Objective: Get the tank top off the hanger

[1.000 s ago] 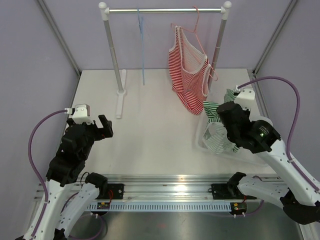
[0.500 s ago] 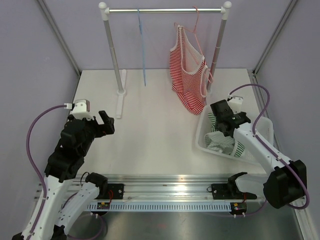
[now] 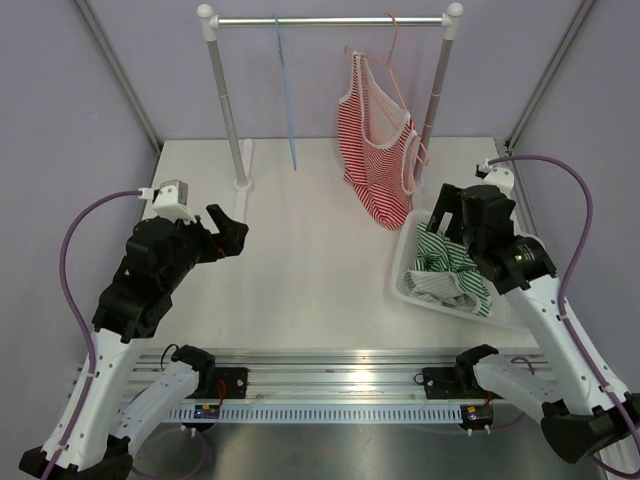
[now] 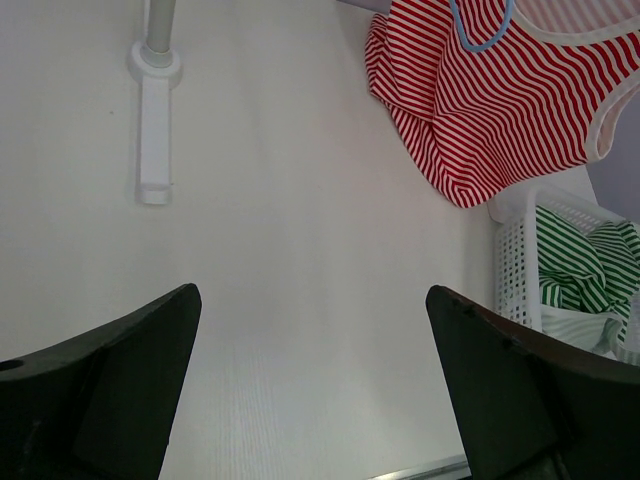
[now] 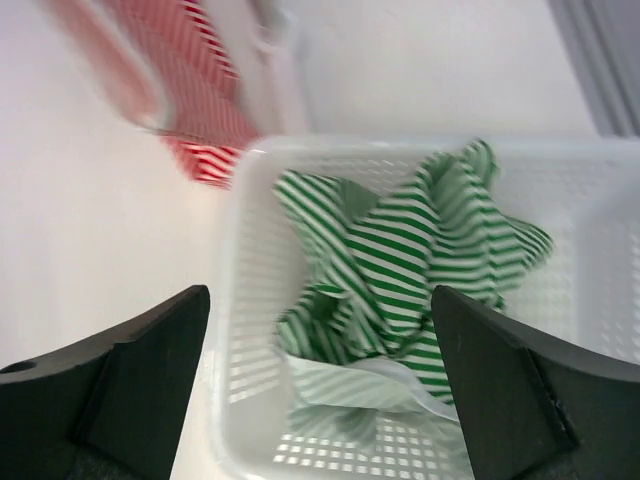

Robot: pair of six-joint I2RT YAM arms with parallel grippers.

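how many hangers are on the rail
2. A bare blue hanger hangs left of middle on the rail; a pink hanger near the right end carries the red striped tank top. None seems hidden.

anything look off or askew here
The red striped tank top hangs twisted and bunched on its steeply tilted pink hanger. A green striped garment lies crumpled in the white basket. Nothing looks spilled or damaged.

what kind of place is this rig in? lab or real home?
Likely a lab test cell, not a home: a tabletop clothes rail with a red striped tank top, a white basket of green striped laundry, bare panel walls.
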